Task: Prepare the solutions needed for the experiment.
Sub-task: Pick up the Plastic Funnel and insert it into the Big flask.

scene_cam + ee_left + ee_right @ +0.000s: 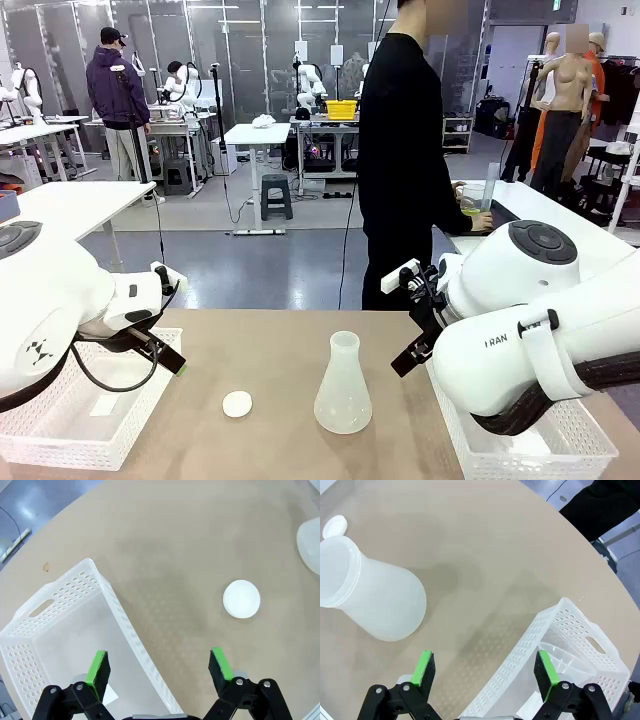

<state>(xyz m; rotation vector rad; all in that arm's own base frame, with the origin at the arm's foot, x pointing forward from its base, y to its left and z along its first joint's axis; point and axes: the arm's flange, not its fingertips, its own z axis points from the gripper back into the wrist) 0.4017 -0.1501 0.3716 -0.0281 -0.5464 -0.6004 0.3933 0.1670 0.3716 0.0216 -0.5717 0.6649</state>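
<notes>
- Two white robot arms frame the front view of a brown table (270,350): the left arm (60,300) reaches in over a white left basket (60,420), and the right arm (520,330) over a white right basket (520,455).
- A frosted flask (343,390) stands upright near the middle of the table. A small white disc (237,403) lies flat just to the left of the flask, apart from it.
- A person (400,150) in black stands at the far side, turned toward a white side table (560,215). The liquid (470,209), pale yellow-green, sits in a clear container on that side table in front of the person, well apart from the flask and both arms.
- Left wrist view: the left gripper (160,662) has its green-padded jaws spread wide with nothing between them. One finger hangs over the left basket (60,610) and the other over bare table. The disc (241,598) lies beyond the gripper, and an edge of the flask (311,545) shows at the right border.
- Right wrist view: the right gripper (485,662) is likewise spread wide and holds nothing. The flask (375,595) stands ahead and to one side, with the disc (334,527) past it in the corner. The right basket (555,635) lies under one finger, and a clear dish (565,657) rests inside it.
</notes>
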